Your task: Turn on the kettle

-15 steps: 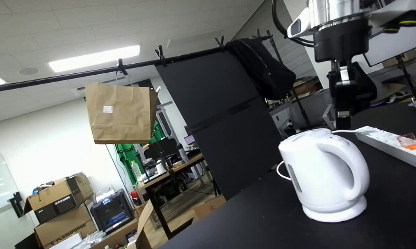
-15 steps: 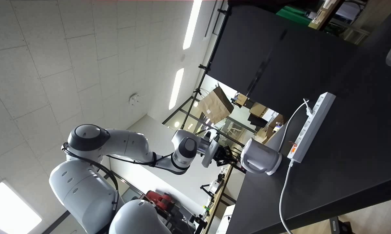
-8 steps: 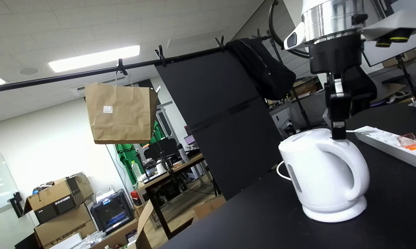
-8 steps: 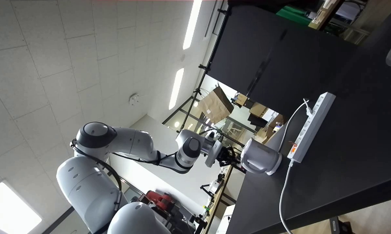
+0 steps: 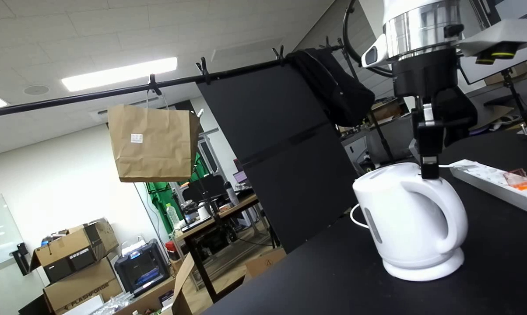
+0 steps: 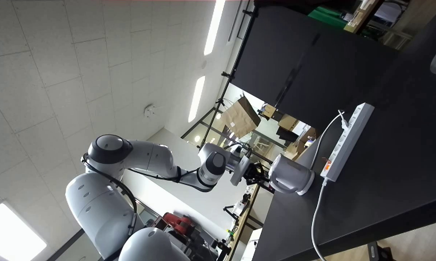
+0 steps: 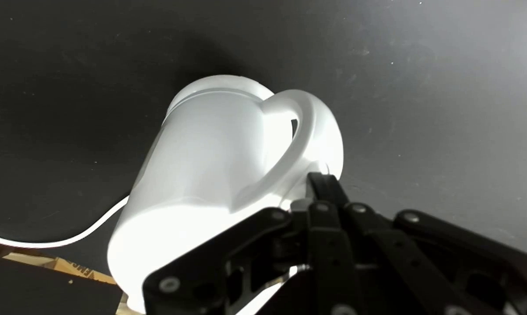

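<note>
The white kettle point(image 5: 403, 218) stands upright on its round base on the black table in both exterior views point(image 6: 290, 175). In the wrist view the kettle point(image 7: 202, 148) lies left of the fingers, its loop handle point(image 7: 324, 131) toward them. My gripper point(image 5: 430, 173) points down with its fingertips at the top of the handle, near the lid. In the wrist view the gripper point(image 7: 327, 177) has its two fingertips together with nothing between them. The tips appear to touch the handle's top; they hide the spot beneath, so any switch there is not visible.
A white power strip point(image 5: 500, 186) with an orange switch lies beside the kettle on the black table point(image 5: 333, 280). It also shows in an exterior view point(image 6: 348, 145). The kettle's white cord point(image 6: 321, 139) runs to it. A black backdrop point(image 5: 281, 148) hangs behind.
My gripper has come down from above the kettle until its tips reach the top of the handle. In the last half second it has sunk only slightly. The kettle stays in place.
</note>
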Controlling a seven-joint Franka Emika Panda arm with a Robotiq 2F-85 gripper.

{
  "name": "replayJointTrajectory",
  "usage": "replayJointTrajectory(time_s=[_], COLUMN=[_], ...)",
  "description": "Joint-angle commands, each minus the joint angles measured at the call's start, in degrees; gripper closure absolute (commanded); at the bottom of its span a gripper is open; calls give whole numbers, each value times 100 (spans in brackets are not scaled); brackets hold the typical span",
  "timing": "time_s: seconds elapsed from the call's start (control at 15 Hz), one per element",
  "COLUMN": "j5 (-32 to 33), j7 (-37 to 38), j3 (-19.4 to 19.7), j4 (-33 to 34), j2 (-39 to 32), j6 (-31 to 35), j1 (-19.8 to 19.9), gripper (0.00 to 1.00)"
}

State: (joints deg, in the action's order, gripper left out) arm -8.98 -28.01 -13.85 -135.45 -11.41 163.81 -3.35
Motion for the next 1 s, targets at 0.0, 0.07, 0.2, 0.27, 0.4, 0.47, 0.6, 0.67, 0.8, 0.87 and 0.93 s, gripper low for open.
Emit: replayJointTrajectory(time_s=[0.0, 0.07, 0.2, 0.27, 0.4, 0.47, 0.6, 0.67, 0.8, 0.87, 0.93], j5=[-78, -71, -56, -31, -18, -36, -20, 107, 237, 227, 247], j7=[-50, -39, -14, 3, 15, -17, 65, 324, 673, 758, 861], j3=[-94, -89, -81, -73, -72, -93, -90, 19, 138, 153, 186], j4=[201, 209, 217, 216, 202, 195, 229, 259, 322, 356, 390], j2=[-207, -223, -277, -293, -342, -372, -418, -439, -478, -500, -518], j6=[-133, -128, -100, -89, 23, 88, -45, -190, -351, -409, -489], j1=[172, 180, 193, 192, 182, 187, 163, 89, 15, 8, -13], gripper=[100, 100, 100, 100, 100, 100, 100, 100, 100, 100, 100])
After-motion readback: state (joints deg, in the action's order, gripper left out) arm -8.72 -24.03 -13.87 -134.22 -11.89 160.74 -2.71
